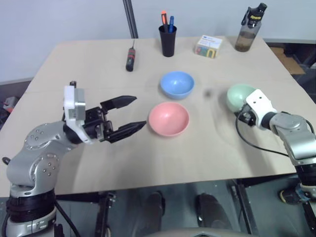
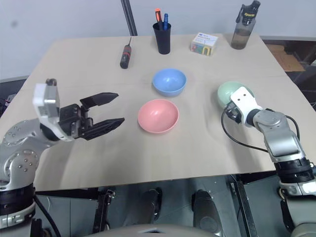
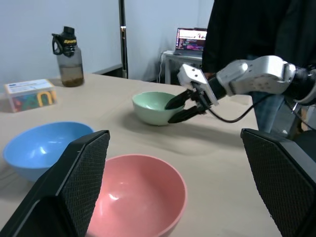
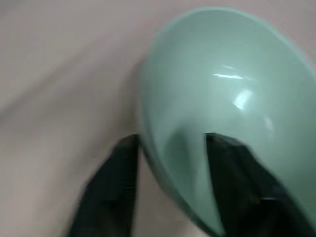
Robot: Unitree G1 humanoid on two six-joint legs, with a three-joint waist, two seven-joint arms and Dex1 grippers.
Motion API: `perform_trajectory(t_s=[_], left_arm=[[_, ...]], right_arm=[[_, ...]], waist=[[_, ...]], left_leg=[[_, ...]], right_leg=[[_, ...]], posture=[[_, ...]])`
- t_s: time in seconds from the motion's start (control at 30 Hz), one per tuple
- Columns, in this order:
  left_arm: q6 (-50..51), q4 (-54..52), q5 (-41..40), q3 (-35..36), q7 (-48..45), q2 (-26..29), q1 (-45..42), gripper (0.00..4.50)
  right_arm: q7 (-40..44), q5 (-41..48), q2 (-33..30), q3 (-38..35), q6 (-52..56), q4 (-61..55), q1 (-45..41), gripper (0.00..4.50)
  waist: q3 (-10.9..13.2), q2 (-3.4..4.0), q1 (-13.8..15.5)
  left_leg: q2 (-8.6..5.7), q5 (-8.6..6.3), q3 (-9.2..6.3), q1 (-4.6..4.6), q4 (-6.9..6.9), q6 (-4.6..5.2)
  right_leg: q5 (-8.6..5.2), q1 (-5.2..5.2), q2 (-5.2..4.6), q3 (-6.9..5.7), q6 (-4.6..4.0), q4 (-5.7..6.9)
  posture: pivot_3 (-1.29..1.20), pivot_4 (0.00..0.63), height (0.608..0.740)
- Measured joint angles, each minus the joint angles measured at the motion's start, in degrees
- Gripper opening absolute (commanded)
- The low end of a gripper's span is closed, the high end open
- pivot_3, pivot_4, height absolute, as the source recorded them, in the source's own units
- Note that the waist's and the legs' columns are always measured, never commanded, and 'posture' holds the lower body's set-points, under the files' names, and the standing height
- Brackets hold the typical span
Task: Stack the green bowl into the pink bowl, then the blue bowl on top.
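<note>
The green bowl [image 1: 237, 95] sits at the table's right side, and my right gripper [image 3: 169, 113] is open around its near rim. One finger is inside the bowl [image 4: 222, 98] and the other outside it. In the middle of the table is the pink bowl [image 1: 169, 118], with the blue bowl [image 1: 177, 84] just behind it; both are empty. My left gripper [image 1: 139, 112] hovers open to the left of the pink bowl, pointing toward it and holding nothing.
Along the table's far edge stand a black cup of markers [image 1: 168, 40], a screwdriver [image 1: 130, 59], a small colourful box [image 1: 208, 46] and a dark bottle [image 1: 249, 29]. A person in dark clothes [image 3: 247, 29] stands beyond the table's right side.
</note>
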Motion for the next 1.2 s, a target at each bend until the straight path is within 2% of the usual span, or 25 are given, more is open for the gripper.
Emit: perform_trajectory(t_s=[0.03, 0.07, 0.23, 0.37, 0.47, 0.67, 0.77, 0.83, 0.87, 1.03, 1.2], left_arm=[[0.0, -0.33, -0.26, 0.04, 0.26, 0.0, 0.24, 4.5], [0.0, -0.87, -0.7, 0.22, 0.9, 0.0, 0.54, 4.5], [-0.01, -1.92, -1.63, 0.95, 2.81, 0.0, 1.44, 4.5], [-0.21, -2.38, -1.78, 1.13, 4.37, -0.31, 2.18, 4.5], [-0.34, -2.4, -1.81, 1.64, 5.09, -0.52, 3.89, 4.5], [-0.66, -2.52, -1.86, 4.91, 5.63, -0.35, 8.29, 4.5], [-0.67, -3.19, -2.36, 6.73, 6.18, -0.3, 10.55, 4.5], [-0.67, -3.77, -2.84, 7.51, 6.49, -0.29, 11.47, 4.5], [-0.67, -4.13, -2.89, 7.99, 6.74, -0.27, 11.74, 4.5], [-0.67, -5.6, -3.71, 9.64, 8.25, 0.03, 13.39, 4.5], [-0.67, -7.48, -4.13, 9.93, 10.04, -0.02, 14.26, 4.5]], right_arm=[[0.12, -0.13, 0.1, 0.11, -0.51, 0.34, -0.09, 0.23], [0.29, -0.48, 0.18, 0.33, -1.26, 0.82, -0.12, 0.08], [2.61, -1.18, 0.22, 0.64, -5.01, 1.46, -0.1, 0.08], [9.07, 3.33, 0.92, 0.4, -8.12, -3.94, 0.73, 0.08], [15.94, 13.81, 6.08, 1.81, -5.71, -15.97, -0.02, 0.08], [16.06, 15.33, 13.6, 9.94, -2.93, -19.57, -5.85, 0.08], [15.01, 12.26, 16.67, 13.85, -4.13, -15.05, -7.86, 1.03], [14.98, 10.68, 17.39, 15.72, -4.61, -12.02, -8.25, 1.89], [15.04, 10.07, 17.4, 16.15, -4.78, -11.27, -8.25, 2.05], [16.92, 9.81, 15.73, 15.53, -5.43, -10.54, -8.25, 4.43], [18.89, 16.42, 14.9, 7.41, -5.11, -13.0, -8.98, 4.48]], waist=[[0.0, 0.0, 0.05], [0.0, 0.0, 0.1], [0.0, 0.01, -0.03], [0.03, 0.05, -0.21], [0.05, 0.08, -0.41], [0.04, 0.05, 0.03], [0.03, 0.04, 0.1], [0.03, 0.04, 0.15], [0.04, 0.05, 0.15], [0.04, 0.05, -0.04], [0.07, 0.07, 0.03]], left_leg=[[0.0, 0.0, 0.0, 0.0, 0.0, 0.0], [0.0, 0.0, 0.0, 0.0, 0.0, 0.0], [0.0, 0.0, 0.0, 0.0, 0.0, 0.0], [0.03, 0.0, 0.0, 0.0, -0.04, 0.0], [0.15, -0.01, -0.04, 0.04, -0.11, 0.0], [0.09, -0.01, -0.05, 0.05, -0.11, -0.02], [0.07, -0.01, -0.06, 0.03, -0.11, -0.03], [0.07, -0.01, -0.07, 0.03, -0.16, -0.03], [0.07, -0.01, -0.07, 0.02, -0.17, -0.03], [0.08, -0.01, -0.06, 0.02, -0.29, -0.03], [0.08, -0.01, -0.06, -0.01, -0.31, -0.03]], right_leg=[[0.0, 0.0, 0.0, 0.0, 0.0, 0.0], [0.0, 0.0, 0.0, 0.0, 0.0, 0.0], [-0.01, 0.0, 0.01, 0.0, 0.01, -0.01], [-0.02, -0.02, 0.03, 0.0, 0.04, -0.01], [-0.06, -0.03, 0.13, -0.01, 0.11, 0.01], [-0.1, -0.01, 0.08, -0.03, 0.16, -0.08], [0.0, -0.02, 0.06, -0.04, 0.0, -0.13], [0.0, -0.03, 0.06, -0.05, -0.02, -0.14], [0.0, -0.04, 0.06, -0.05, -0.02, -0.15], [0.0, -0.08, 0.06, -0.04, -0.01, -0.21], [0.0, -0.08, 0.06, -0.04, -0.01, -0.25]], posture=[[0.0, 0.15, 0.74], [0.0, 0.15, 0.74], [0.0, 0.15, 0.74], [0.0, 0.15, 0.74], [0.0, 0.15, 0.74], [0.0, 0.15, 0.74], [0.0, 0.15, 0.74], [0.0, 0.15, 0.74], [0.0, 0.15, 0.74], [0.0, 0.15, 0.74], [0.0, 0.15, 0.74]])
